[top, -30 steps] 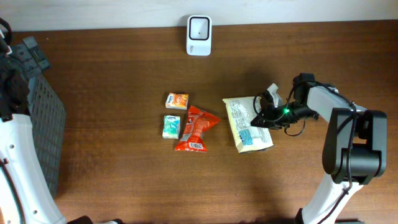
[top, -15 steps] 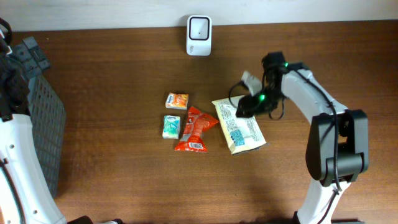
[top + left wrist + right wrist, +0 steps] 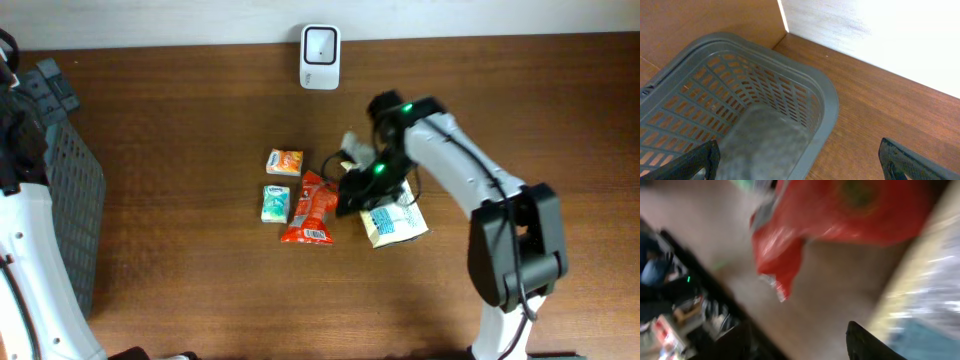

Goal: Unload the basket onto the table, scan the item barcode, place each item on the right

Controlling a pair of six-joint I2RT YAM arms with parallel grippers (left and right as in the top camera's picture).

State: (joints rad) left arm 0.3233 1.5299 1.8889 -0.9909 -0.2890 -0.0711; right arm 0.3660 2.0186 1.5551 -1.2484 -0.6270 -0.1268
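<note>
A dark brown wooden table (image 3: 180,280) fills almost the whole overhead view, its grain running from 9 o'clock to 3 o'clock. The light on it is soft and even, with only faint shadows. Along the 12 o'clock edge runs a narrow strip of plain white wall (image 3: 150,20), meeting the tabletop in a straight line. In the left wrist view the same white wall spans 12 to 3 o'clock, brightly lit and faintly textured. At 11 o'clock a brown, wood-toned panel (image 3: 700,20) joins the wall along a thin bright seam. The right wrist view is motion-blurred, with a smear of brown tabletop near 6 o'clock.
</note>
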